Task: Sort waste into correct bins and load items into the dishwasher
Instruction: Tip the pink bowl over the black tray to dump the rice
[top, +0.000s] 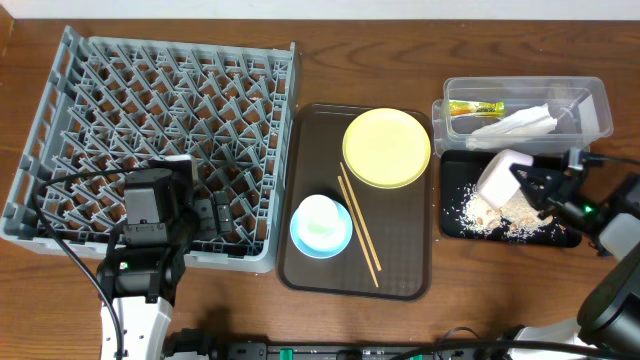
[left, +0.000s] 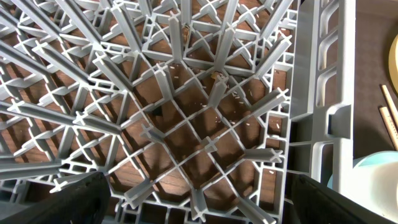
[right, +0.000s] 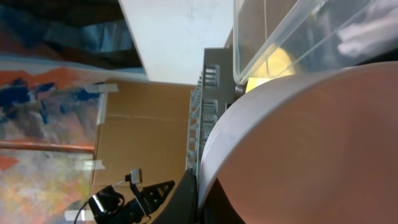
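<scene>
My right gripper (top: 530, 190) is shut on the rim of the white bowl (top: 498, 178) and holds it tipped on its side over the black tray (top: 450, 225), where rice scraps (top: 490, 215) lie. In the right wrist view the bowl (right: 311, 143) fills the frame, with a finger (right: 189, 199) on its rim. The clear tub (top: 590, 95) holds the yellow sachet (top: 475, 108) and the napkin (top: 518, 125). My left gripper (top: 215, 215) is open and empty above the grey dish rack (top: 150, 100), near its front right corner (left: 199, 205). The yellow plate (top: 387, 147), blue bowl (top: 321, 226) and chopsticks (top: 358, 225) lie on the brown tray.
The brown serving tray (top: 400, 280) sits between the rack and the bins. A few rice grains lie under the rack lattice (left: 236, 93). The rack's slatted side wall (left: 317, 93) stands between my left gripper and the blue bowl (left: 376, 186). Cables trail near the right arm.
</scene>
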